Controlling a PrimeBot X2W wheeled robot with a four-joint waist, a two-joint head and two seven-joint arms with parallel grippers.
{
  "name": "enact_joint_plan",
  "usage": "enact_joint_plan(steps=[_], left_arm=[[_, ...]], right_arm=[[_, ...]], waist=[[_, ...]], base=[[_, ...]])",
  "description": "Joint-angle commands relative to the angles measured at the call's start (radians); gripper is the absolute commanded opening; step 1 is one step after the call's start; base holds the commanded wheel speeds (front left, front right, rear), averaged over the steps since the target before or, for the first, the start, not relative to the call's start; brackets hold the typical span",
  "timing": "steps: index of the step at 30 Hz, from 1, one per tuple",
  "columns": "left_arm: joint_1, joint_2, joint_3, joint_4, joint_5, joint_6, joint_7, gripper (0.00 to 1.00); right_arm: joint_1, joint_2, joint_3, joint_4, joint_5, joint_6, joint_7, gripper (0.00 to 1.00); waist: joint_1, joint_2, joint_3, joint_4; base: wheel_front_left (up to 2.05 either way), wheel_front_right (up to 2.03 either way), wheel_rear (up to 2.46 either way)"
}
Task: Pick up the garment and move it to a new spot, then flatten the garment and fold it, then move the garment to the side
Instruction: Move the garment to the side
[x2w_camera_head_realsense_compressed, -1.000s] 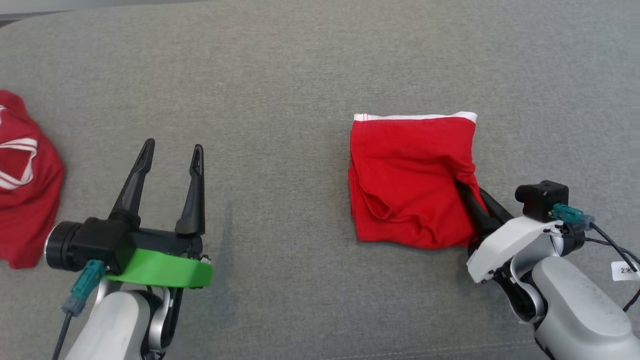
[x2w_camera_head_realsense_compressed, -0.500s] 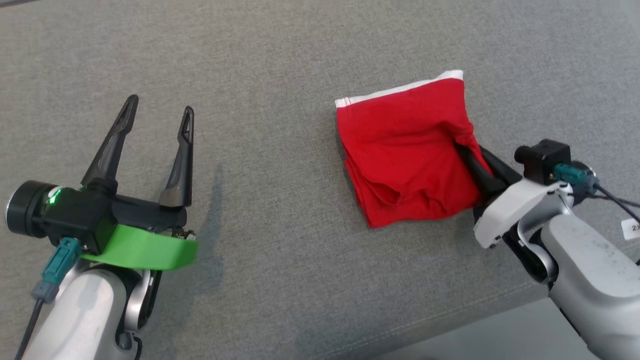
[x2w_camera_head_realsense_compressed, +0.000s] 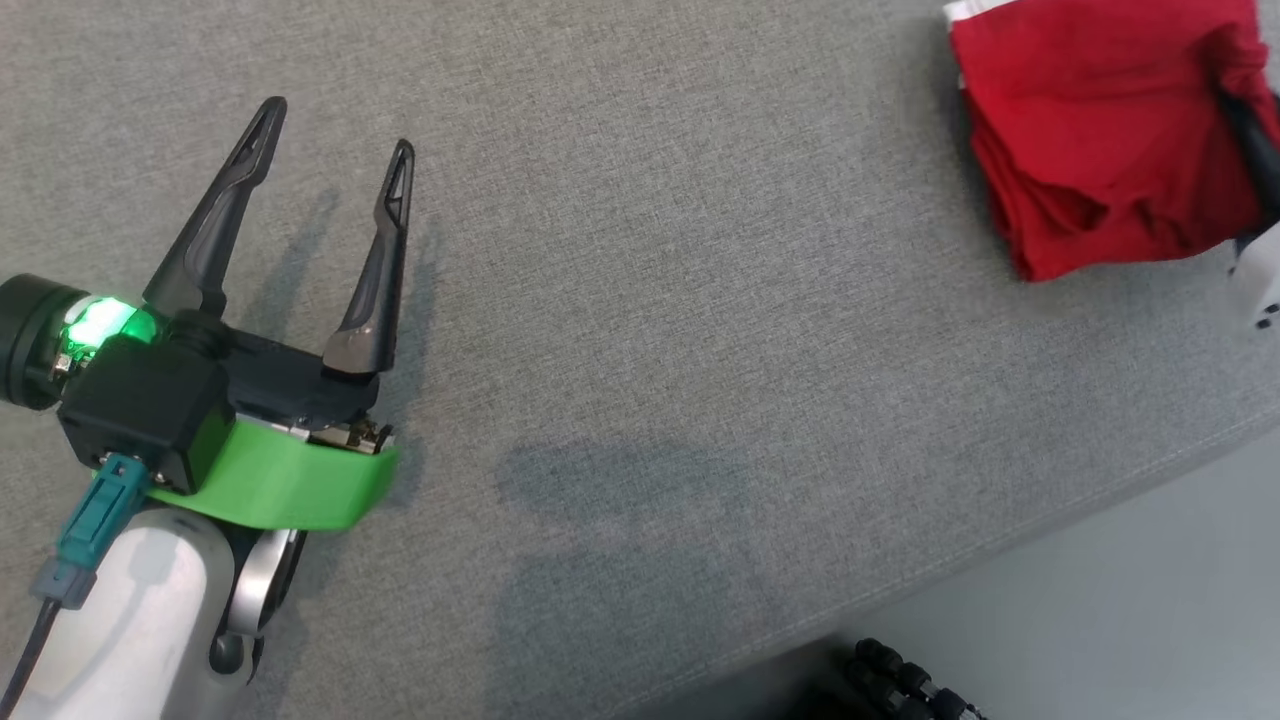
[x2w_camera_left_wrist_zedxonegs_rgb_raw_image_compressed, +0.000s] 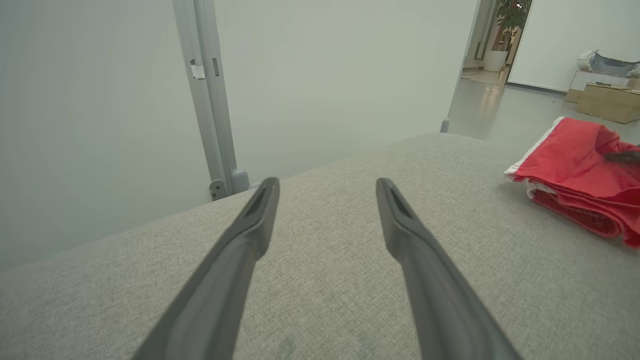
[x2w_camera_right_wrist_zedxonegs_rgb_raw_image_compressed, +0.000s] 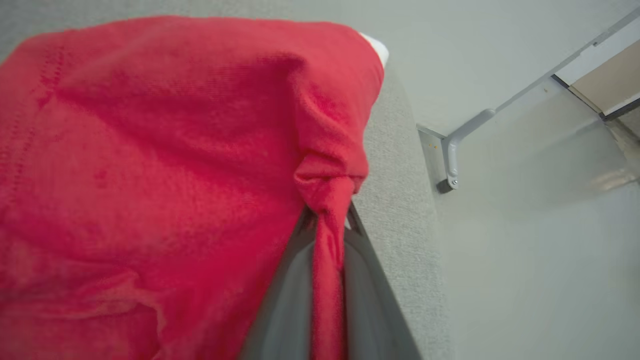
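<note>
Underneath, a grey upholstered surface (x2w_camera_head_realsense_compressed: 650, 300) spreads below both arms. On it the folded red garment (x2w_camera_head_realsense_compressed: 1090, 150), white-banded, lies well to the right of the left fingers (x2w_camera_head_realsense_compressed: 205, 250), which stand spread wide and empty above bare fabric. At the garment's edge, the right fingers (x2w_camera_right_wrist_zedxonegs_rgb_raw_image_compressed: 292, 300) are pinched tight on a twisted bunch of its cloth.

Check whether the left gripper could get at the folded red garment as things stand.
Probably yes, with a long reach: the left gripper stands open over bare grey cushion, with nothing lying between it and the folded red garment. The right gripper is shut on the garment's edge.
</note>
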Motion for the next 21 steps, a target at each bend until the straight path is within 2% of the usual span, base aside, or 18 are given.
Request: enact_joint_plan(steps=[1,3,9,10,11,17,21], left_arm=[[-0.026,0.011,-0.001,-0.011,0.007,-0.007,0.005,1.0],[-0.038,0.014,-0.007,-0.022,0.014,-0.012,0.014,1.0],[-0.067,0.021,-0.02,-0.05,0.027,-0.016,0.036,1.0],[-0.071,0.023,-0.021,-0.054,0.03,-0.018,0.04,1.0],[-0.073,0.024,-0.022,-0.056,0.03,-0.019,0.042,1.0],[-0.077,0.019,-0.028,-0.05,0.03,-0.015,0.036,1.0],[-0.056,0.009,-0.029,-0.03,0.018,-0.007,0.017,1.0]], right_arm=[[-0.025,-0.016,-0.029,0.025,0.007,-0.002,-0.01,0.0],[-0.039,-0.032,-0.062,0.058,0.003,-0.002,-0.015,0.0],[-0.096,-0.009,-0.13,0.15,-0.011,-0.002,-0.021,0.0],[-0.104,0.0,-0.148,0.173,-0.011,-0.002,-0.021,0.42],[-0.111,0.01,-0.164,0.198,-0.014,-0.002,-0.02,1.0],[-0.136,0.057,-0.293,0.273,-0.058,-0.002,-0.021,1.0],[-0.087,0.089,-0.427,0.216,-0.104,-0.002,-0.021,1.0]], waist=[[-0.0001,0.0,0.036,-0.028],[-0.0001,0.0,0.046,-0.029],[-0.0001,0.0,0.077,-0.022],[-0.0001,0.0,0.081,-0.02],[-0.0001,0.0,0.084,-0.018],[-0.0001,0.0,0.085,-0.003],[-0.0001,0.0,0.057,0.002]], base=[[0.0,0.0,0.0],[0.0,0.0,0.0],[0.0,0.0,0.0],[0.0,0.0,0.0],[0.0,0.0,0.0],[0.0,0.0,0.0],[0.0,0.0,0.0]])
